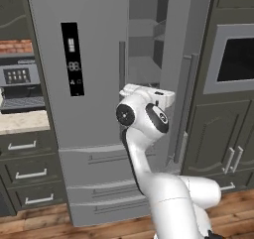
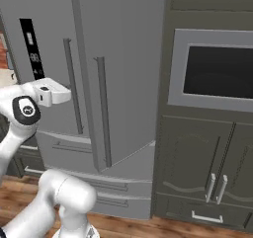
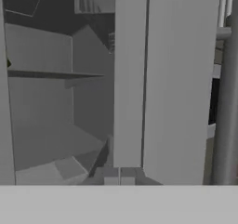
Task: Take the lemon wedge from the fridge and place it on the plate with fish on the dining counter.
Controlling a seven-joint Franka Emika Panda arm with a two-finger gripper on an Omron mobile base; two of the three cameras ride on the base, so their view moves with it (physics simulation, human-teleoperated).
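Note:
The tall grey fridge [image 1: 74, 134] stands ahead with its right door [image 1: 176, 59] swung partly open, so bare grey shelves [image 1: 144, 49] show in the gap. My gripper [image 1: 168, 97] hovers at that gap, level with the door's bar handle [image 1: 186, 109]. In the hand view the fingertips [image 3: 110, 177] sit pressed together, shut on nothing, just below the door's edge [image 3: 162, 79], with shelves [image 3: 51, 74] to the left. In the right base view my hand [image 2: 52, 94] sits left of the open door [image 2: 128, 74]. The lemon wedge is hidden. The plate with fish and the dining counter are out of view.
A coffee machine [image 1: 20, 84] stands on a small beige countertop [image 1: 25, 121] over drawers, left of the fridge. Dark cabinets with a built-in oven [image 2: 217, 69] flank the fridge on the right. The open door narrows the room beside my arm.

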